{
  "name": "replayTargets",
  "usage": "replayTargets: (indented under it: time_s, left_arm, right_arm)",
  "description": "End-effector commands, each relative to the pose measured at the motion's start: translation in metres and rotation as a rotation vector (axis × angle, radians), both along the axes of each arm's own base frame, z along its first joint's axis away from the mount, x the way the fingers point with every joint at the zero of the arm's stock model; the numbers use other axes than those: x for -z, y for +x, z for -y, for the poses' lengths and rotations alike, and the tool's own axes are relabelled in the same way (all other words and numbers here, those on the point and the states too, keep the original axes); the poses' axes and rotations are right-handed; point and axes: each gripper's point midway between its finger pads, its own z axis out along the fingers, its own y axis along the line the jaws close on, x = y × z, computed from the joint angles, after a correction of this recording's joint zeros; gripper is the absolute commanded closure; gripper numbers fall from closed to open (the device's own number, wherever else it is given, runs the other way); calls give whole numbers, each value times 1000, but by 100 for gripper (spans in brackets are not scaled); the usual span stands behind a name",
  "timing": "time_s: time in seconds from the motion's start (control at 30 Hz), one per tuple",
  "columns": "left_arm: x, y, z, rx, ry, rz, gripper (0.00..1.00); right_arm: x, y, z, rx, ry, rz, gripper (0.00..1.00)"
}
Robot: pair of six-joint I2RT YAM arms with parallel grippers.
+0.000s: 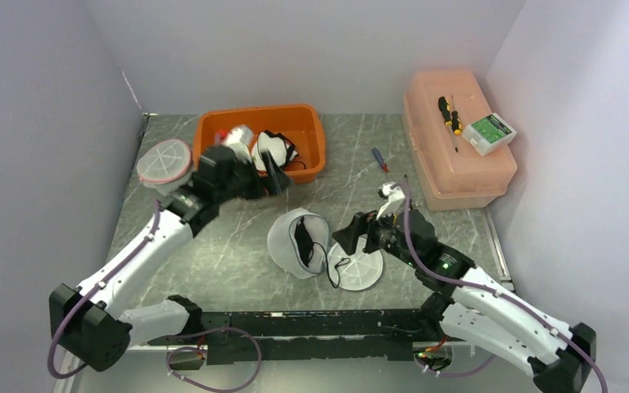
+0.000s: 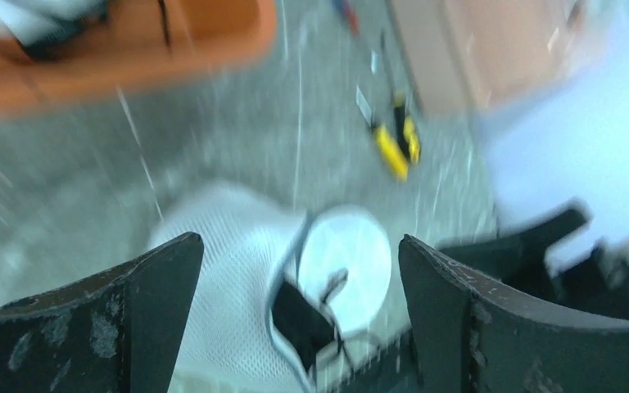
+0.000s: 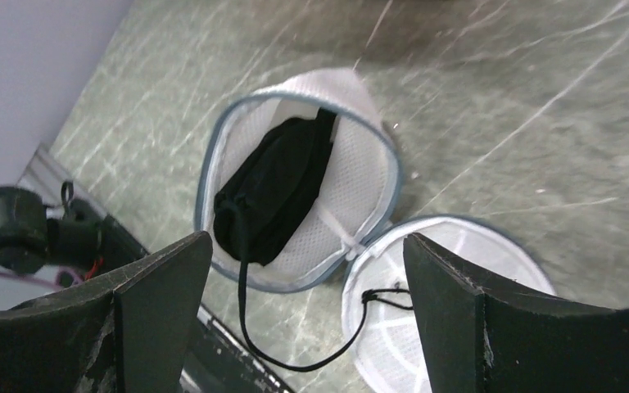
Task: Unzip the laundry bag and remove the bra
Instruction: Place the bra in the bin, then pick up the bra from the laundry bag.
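The white mesh laundry bag (image 1: 282, 237) lies unzipped mid-table, its round lid (image 1: 364, 270) flopped open to the right. The black bra (image 1: 303, 241) sits in the bag's mouth, one thin strap (image 3: 295, 364) trailing onto the table and lid. My right gripper (image 1: 348, 236) hovers just right of the bag, open and empty; its wrist view shows the bag (image 3: 352, 164), bra (image 3: 274, 192) and lid (image 3: 385, 327) beyond the right gripper (image 3: 307, 239). My left gripper (image 1: 272, 176) is raised by the orange bin, open and empty. In the blurred left wrist view the bag (image 2: 221, 270) and bra (image 2: 303, 319) lie below the left gripper (image 2: 299, 240).
An orange bin (image 1: 311, 135) holding black-and-white garments stands at the back. A second round mesh bag (image 1: 164, 161) lies at the back left. A pink lidded box (image 1: 450, 164) with a screwdriver and a small carton is at the right. A screwdriver (image 1: 379, 159) lies on the table.
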Motion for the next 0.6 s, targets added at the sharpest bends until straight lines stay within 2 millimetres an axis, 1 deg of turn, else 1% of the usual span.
replayTargets:
  time_s: [0.0, 0.07, 0.13, 0.23, 0.33, 0.43, 0.5, 0.57]
  left_arm:
    - [67, -59, 38, 115, 1, -182, 6]
    - [84, -70, 50, 144, 17, -213, 6]
    - [98, -74, 59, 165, 45, -243, 6]
    - [115, -77, 67, 168, 113, -297, 13]
    - [128, -80, 65, 157, 147, -343, 25]
    - [143, -87, 56, 138, 167, -375, 38]
    - [150, -93, 52, 134, 167, -387, 52]
    - [154, -98, 46, 120, 166, -397, 64]
  right_arm:
    - [-14, -8, -35, -160, 86, 3, 9]
    - [-8, -7, -43, -178, 94, -18, 9]
    - [1, -6, -48, -189, 91, -46, 9]
    - [5, -2, -54, -188, 99, -61, 10]
    - [10, 0, -57, -187, 101, -78, 11]
    - [17, 1, -62, -194, 94, -114, 13]
    - [20, 0, -66, -205, 98, -136, 13]
    - [21, 0, -71, -219, 104, -153, 14]
